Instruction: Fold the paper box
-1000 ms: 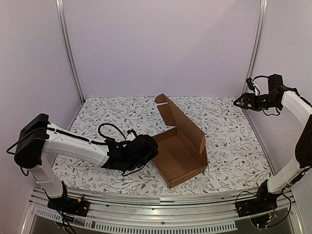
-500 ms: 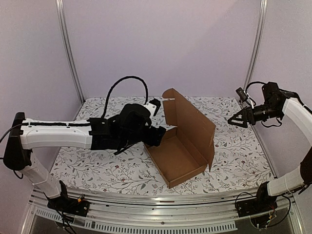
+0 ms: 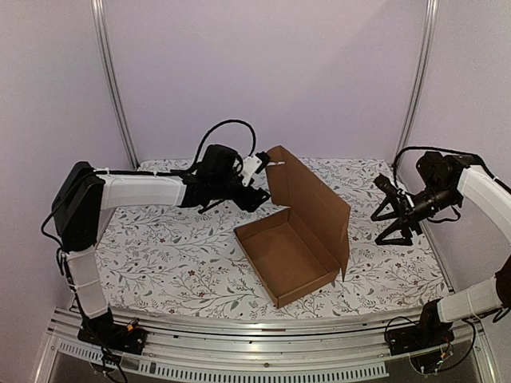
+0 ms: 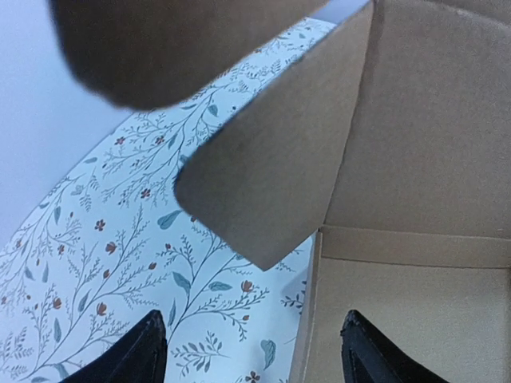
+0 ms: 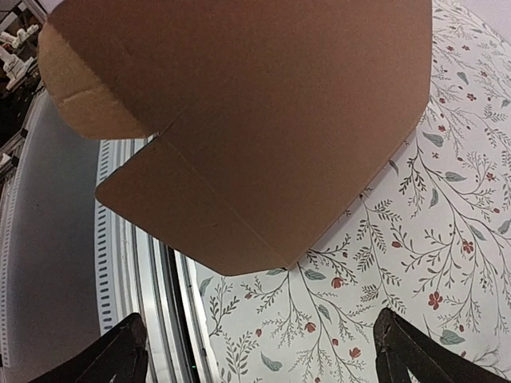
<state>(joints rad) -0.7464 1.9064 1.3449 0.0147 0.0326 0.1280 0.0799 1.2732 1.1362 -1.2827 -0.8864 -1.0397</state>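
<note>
The paper box is plain brown cardboard, an open tray with its tall lid panel standing upright along the right side. My left gripper is open at the box's far left corner. In the left wrist view, my left gripper straddles the tray's wall edge with nothing pinched, and a rounded flap hangs above. My right gripper is open, apart from the lid on its right. In the right wrist view, my right gripper faces the lid's outer face over the cloth.
A floral cloth covers the table. The metal rail runs along the near edge, seen also as the rail in the right wrist view. Frame posts stand at the back corners before the lilac wall.
My left arm swung from the box's near left side up to its far left corner and its jaws opened. The lid stands more upright. My right arm came down and toward the lid.
</note>
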